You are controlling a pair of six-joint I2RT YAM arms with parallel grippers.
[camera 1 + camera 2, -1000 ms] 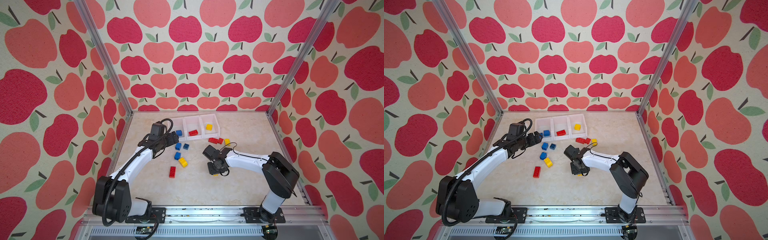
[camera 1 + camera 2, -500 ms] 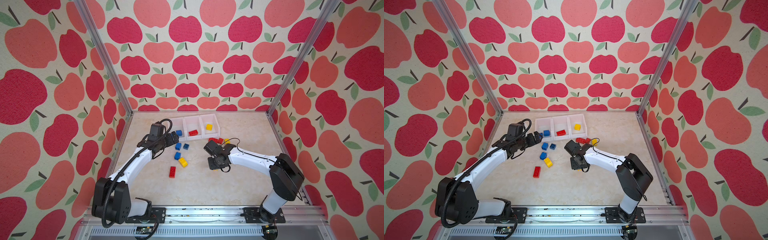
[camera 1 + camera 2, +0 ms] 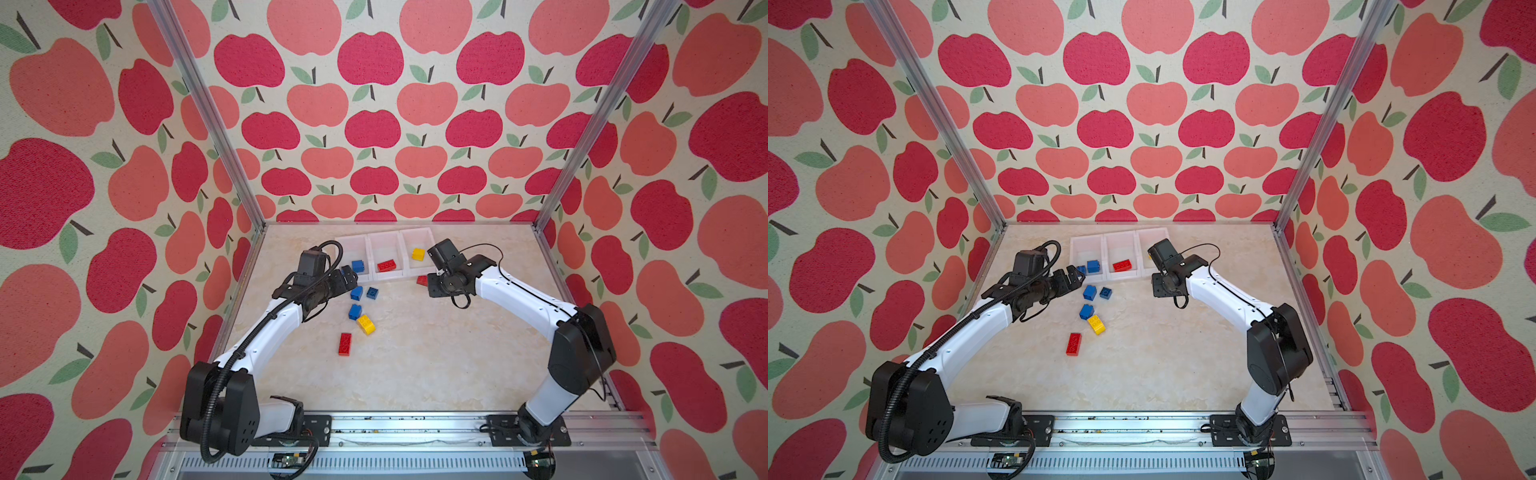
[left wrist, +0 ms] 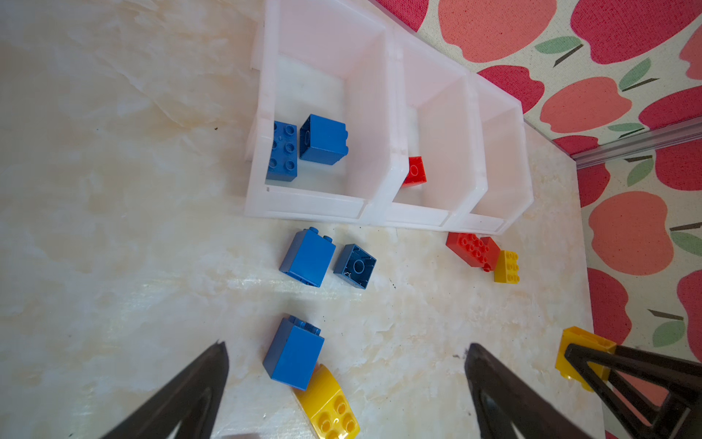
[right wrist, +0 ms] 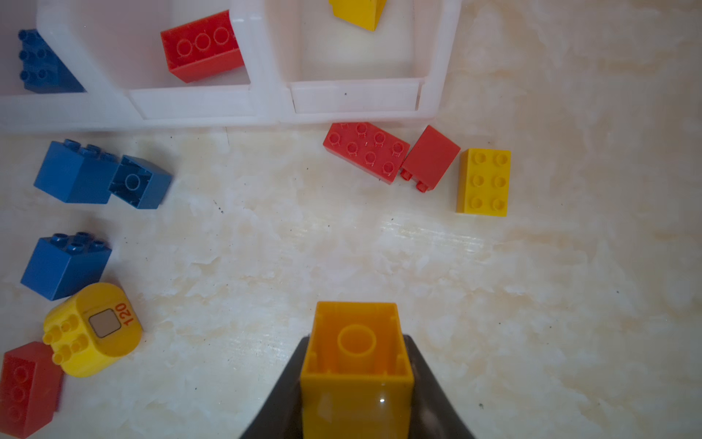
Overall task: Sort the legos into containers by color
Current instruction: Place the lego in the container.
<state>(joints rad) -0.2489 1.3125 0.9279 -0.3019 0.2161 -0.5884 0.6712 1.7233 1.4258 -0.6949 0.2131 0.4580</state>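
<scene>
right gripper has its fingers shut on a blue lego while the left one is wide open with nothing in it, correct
Not quite: the lego in the right gripper is yellow, not blue; the right wrist view shows it. The rest stands: its fingers are shut on it, and the left gripper is wide open with nothing in it.

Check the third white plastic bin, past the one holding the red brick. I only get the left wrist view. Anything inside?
Observer: Yes, a small yellow plastic brick lies in that white plastic bin.
Operator: Any loose bricks behind the left hand?
Observer: Three blue plastic bricks, a yellow one and an oblong red one on the table, nearer the robot's base.
Operator: Right hand grip?
Observer: Shut on a square yellow plastic brick, hollow underside facing its wrist camera.
</scene>
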